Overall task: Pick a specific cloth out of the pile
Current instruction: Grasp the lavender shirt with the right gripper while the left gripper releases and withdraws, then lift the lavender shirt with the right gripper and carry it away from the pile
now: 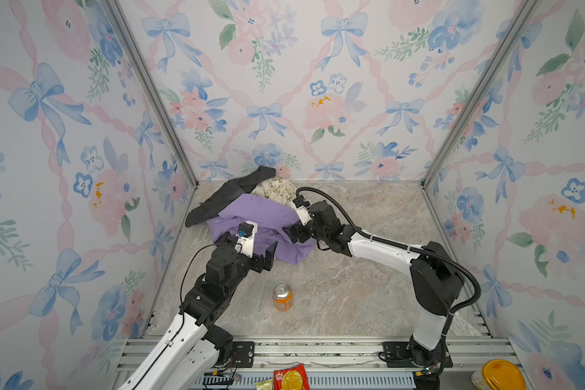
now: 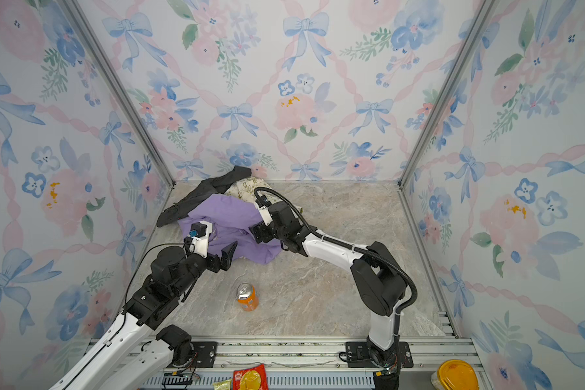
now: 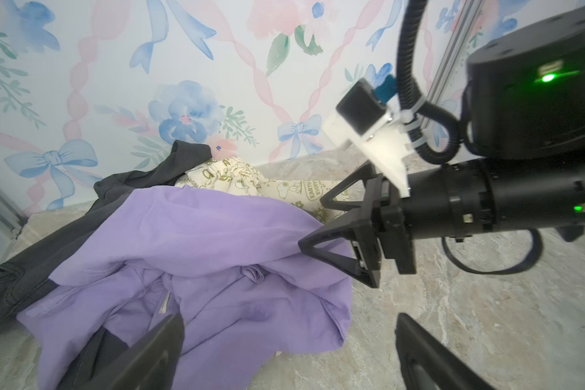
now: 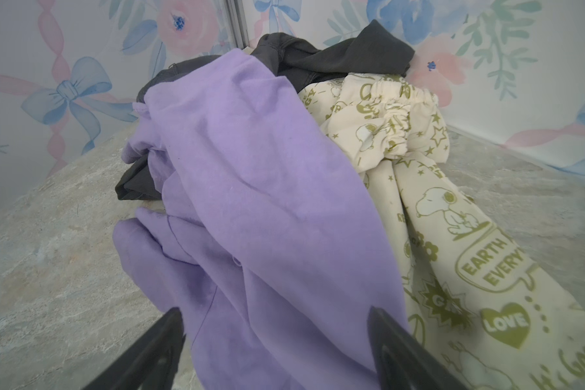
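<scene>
Lilac-purple soft fabric cloth [image 3: 217, 236] is lying atop the cloth pile [image 3: 132, 182], sitting between spread jaws of right gripper [image 3: 311, 223], arm reaching low. Left gripper [image 3: 289, 320], unclenched, is hovering at its near edge.

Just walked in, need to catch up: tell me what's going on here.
The robot is working on a pile of cloths at the back of the table. The right gripper is open, its jaws straddling a fold of the lilac cloth, which lies over a dark grey garment and a cream printed cloth. The left gripper hovers open at the lilac cloth's near edge. Nothing is gripped yet. An orange can stands apart, untouched.
</scene>
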Robot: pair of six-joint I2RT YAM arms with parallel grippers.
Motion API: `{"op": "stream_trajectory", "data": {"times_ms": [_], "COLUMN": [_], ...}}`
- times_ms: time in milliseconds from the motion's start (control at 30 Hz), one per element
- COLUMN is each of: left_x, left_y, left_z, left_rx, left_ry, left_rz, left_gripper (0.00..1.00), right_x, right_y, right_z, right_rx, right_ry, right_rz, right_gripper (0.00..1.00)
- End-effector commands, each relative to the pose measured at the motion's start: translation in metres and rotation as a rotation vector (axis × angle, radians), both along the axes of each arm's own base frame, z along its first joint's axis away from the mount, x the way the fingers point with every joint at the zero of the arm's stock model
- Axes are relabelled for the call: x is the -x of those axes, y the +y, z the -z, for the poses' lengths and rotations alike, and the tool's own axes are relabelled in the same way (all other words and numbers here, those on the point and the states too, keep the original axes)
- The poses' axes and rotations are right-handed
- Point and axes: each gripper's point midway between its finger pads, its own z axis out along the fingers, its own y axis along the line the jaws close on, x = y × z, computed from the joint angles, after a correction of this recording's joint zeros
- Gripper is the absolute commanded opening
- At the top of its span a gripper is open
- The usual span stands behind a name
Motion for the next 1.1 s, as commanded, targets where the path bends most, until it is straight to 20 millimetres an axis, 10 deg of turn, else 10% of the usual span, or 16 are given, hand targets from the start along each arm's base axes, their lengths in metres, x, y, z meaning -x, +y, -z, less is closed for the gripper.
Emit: {"op": "stream_trajectory", "data": {"times_ms": [0,233,500,667,1067], "left_x": [0.010,0.022,0.024,0.025,0.026], "left_y": [-0.001,0.009,0.015,0.014,0.013], "left_z": [-0.024,-0.031,-0.029,-0.028,-0.029], "left_rx": [0.039,0.060,0.049,0.046,0.046], "left_ry": [-0.105,-0.161,-0.176,-0.177,-0.183], "left_rz": [0.038,0.016,-0.008,-0.002,0.008], "left_gripper": [0.98,0.98,0.98,0.98,0.98], "right_x": [-0.006,-0.024,-0.034,-0.033,-0.034], "right_y": [0.025,0.049,0.058,0.051,-0.005], "right_z": [-0.002,0.029,0.035,-0.004,-0.133], "right_rx": [-0.051,-0.034,-0.044,-0.093,-0.251], "right_ry": [0.013,0.060,0.070,0.003,-0.179], "right_rz": [-0.032,-0.034,-0.040,-0.039,-0.005], "right_gripper": [0.82,0.70,0.22,0.01,0.00]}}
